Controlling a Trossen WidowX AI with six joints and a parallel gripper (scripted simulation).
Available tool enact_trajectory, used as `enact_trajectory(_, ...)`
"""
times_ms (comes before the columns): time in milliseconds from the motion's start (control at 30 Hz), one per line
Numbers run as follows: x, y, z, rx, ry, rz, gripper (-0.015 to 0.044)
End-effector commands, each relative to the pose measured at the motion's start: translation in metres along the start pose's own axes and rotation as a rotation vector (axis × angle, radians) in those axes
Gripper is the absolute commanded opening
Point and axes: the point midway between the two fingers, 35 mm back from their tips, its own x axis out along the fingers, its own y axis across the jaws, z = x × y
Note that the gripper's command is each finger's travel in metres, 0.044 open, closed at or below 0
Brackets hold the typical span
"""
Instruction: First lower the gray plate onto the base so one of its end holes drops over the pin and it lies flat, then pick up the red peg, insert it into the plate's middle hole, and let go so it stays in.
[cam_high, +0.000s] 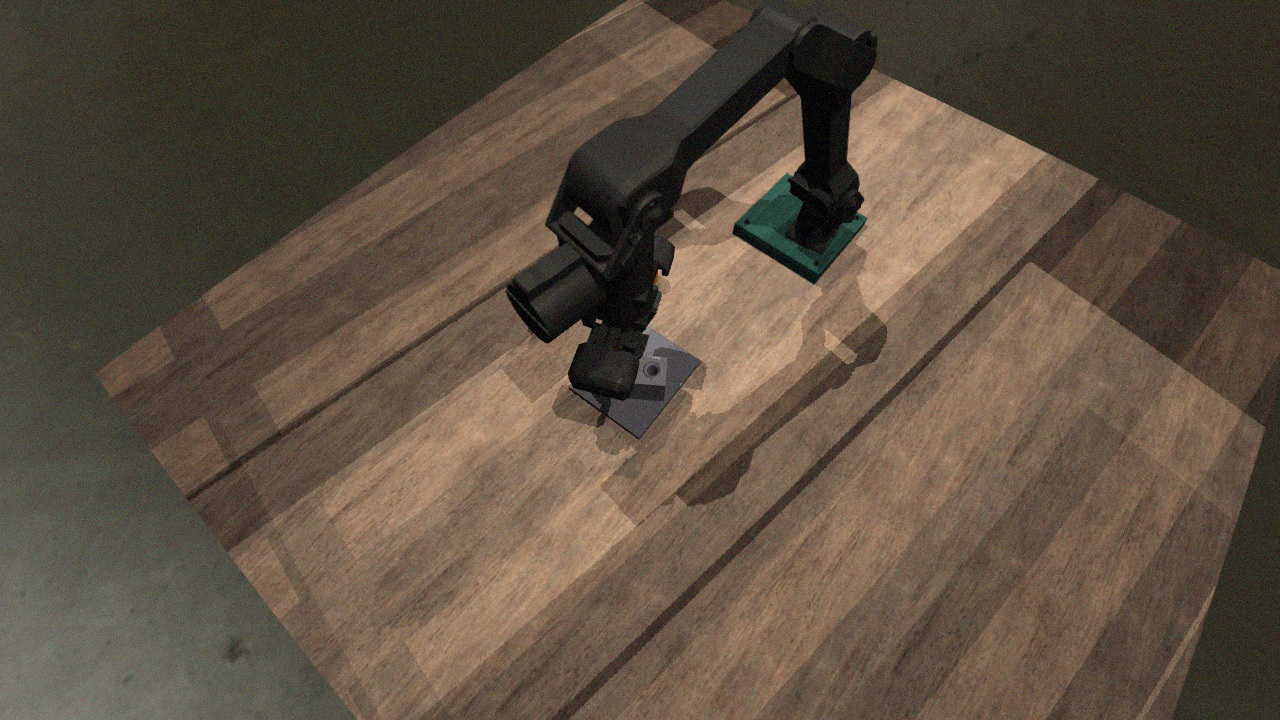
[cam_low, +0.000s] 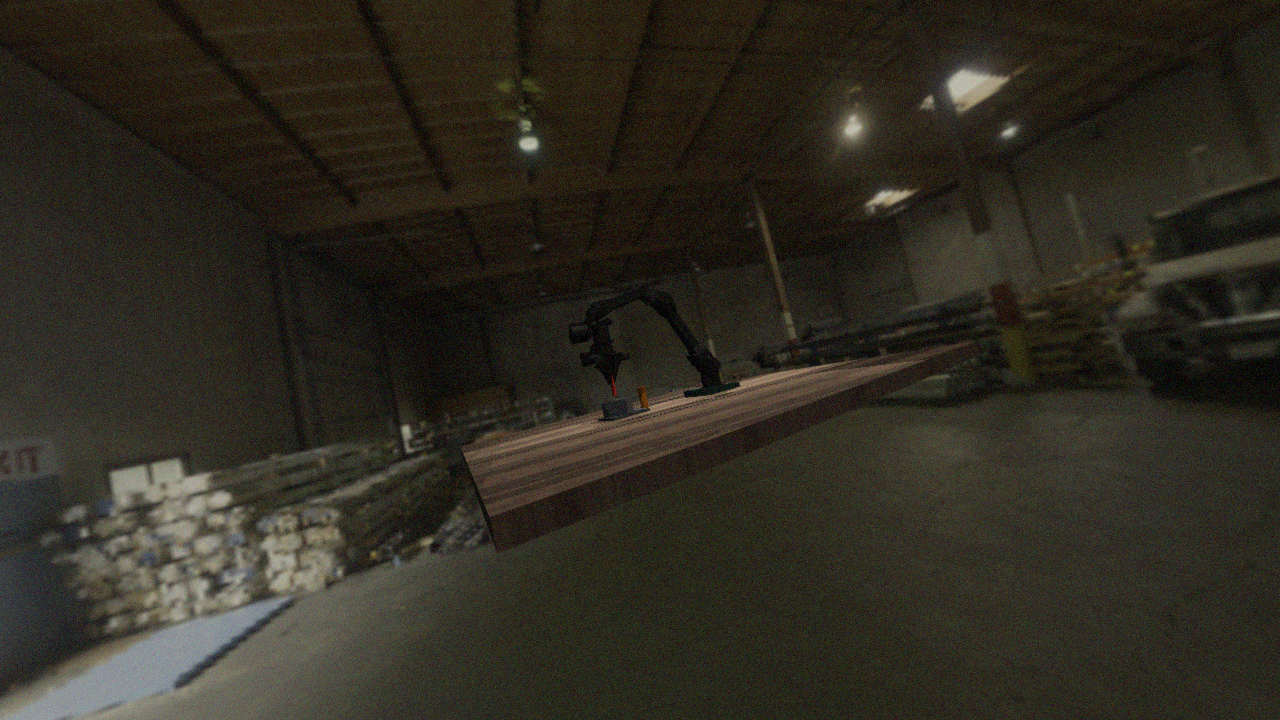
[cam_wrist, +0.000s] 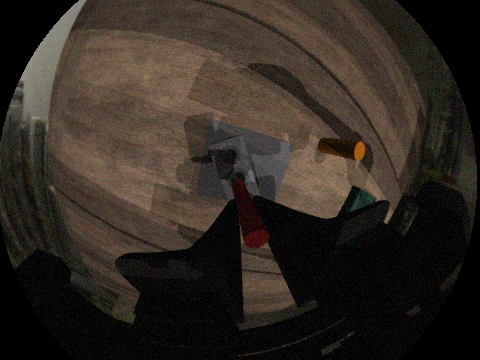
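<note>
My gripper (cam_low: 613, 382) (cam_wrist: 244, 203) is shut on the red peg (cam_low: 614, 391) (cam_wrist: 253, 227), holding it roughly upright. The gray plate (cam_high: 656, 382) (cam_low: 615, 409) (cam_wrist: 246, 154) appears as a raised block with holes and looks flat on the dark square base (cam_high: 639, 419) (cam_wrist: 274, 162). The peg's lower tip appears at or just above a hole in the wrist view; which hole, and whether the tip is inside, I cannot tell. The arm hides the fingers and much of the plate in the top view. The pin cannot be made out.
An orange cylinder (cam_high: 657, 279) (cam_low: 642, 398) (cam_wrist: 337, 147) stands beside the base, on the side toward the arm's mount. The arm's green mount (cam_high: 769, 222) (cam_low: 700, 392) (cam_wrist: 357, 201) is farther off. Arm shadows cross the wooden table (cam_high: 429, 528).
</note>
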Motion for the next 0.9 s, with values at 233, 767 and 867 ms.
enact_trajectory(233, -0.0005, -0.0002, 0.0010, -0.004, -0.004, -0.002, 0.0000)
enact_trajectory(767, 0.0019, 0.0002, 0.0006, -0.001, -0.002, 0.001, 0.0000)
enact_trajectory(867, 0.0058, -0.0005, 0.0008, -0.001, -0.002, 0.000, 0.0000)
